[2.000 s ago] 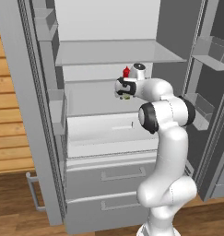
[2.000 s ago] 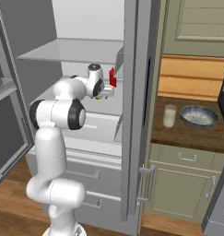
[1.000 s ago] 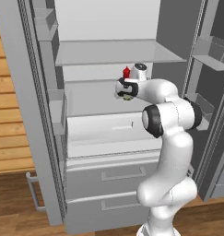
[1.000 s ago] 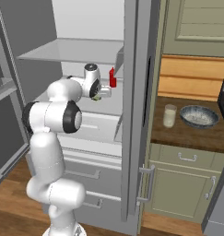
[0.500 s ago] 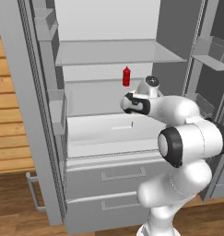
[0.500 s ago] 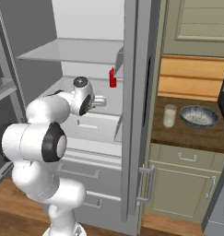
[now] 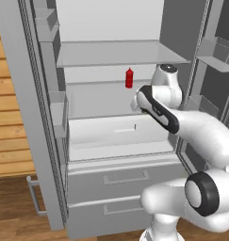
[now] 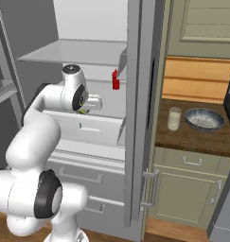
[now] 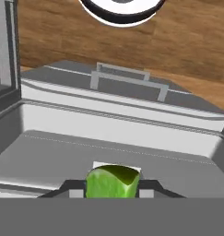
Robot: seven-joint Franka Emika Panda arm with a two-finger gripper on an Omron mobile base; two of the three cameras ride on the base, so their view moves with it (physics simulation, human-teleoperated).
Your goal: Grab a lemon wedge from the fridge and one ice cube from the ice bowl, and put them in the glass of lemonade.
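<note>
My hand [image 9: 112, 193] pinches the wedge [image 9: 112, 181] by its flat sides, over the fridge [image 7: 111, 136] drawer; it's light, soft and slick (squeeze gently). The fridge door [image 8: 137, 108] stands between me and the glass [image 8: 173, 118] and bowl [image 8: 204, 118] on the counter [image 8: 192, 137]; the red bottle [image 7: 129, 78] sits near the shelf's back edge.

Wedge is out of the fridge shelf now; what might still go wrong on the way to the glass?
The lemon wedge is pinched only at the gripper tips, so a fast swing might shake it loose. The fridge door edge stands between arm and glass; the elbow may clip it. The glass is narrow, so a drop could miss.
</note>
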